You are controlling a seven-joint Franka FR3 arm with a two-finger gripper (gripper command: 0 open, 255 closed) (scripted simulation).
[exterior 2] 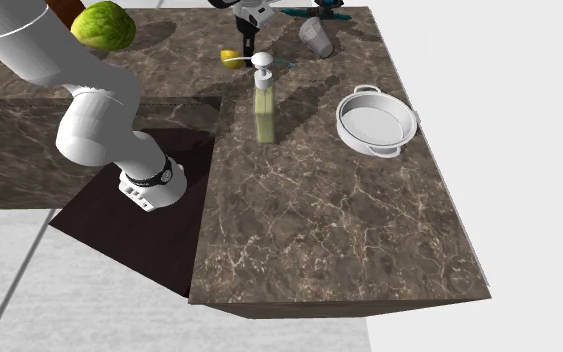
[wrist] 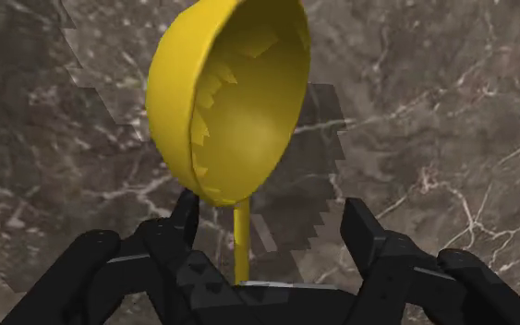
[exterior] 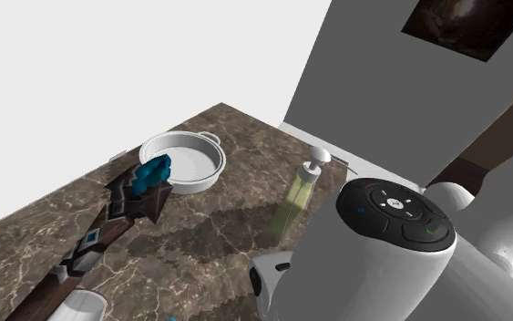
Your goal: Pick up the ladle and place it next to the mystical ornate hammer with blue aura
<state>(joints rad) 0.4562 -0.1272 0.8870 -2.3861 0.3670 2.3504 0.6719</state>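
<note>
The gripper (wrist: pixel 272 220) stands spread — the yellow ladle (wrist: pixel 230 102) has its handle between the fingers (untouched).

Bright, even light; soft shadows across the marble counter (exterior: pixel 245 146), jagged-edged shading inside the yellow ladle (wrist: pixel 239 102).

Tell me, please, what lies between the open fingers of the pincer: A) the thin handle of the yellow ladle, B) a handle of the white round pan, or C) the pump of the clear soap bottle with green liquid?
A: in the wrist view, the thin handle of the yellow ladle with its deep round bowl runs between the fingers of the black pincer, which stand apart on either side of it.
</note>
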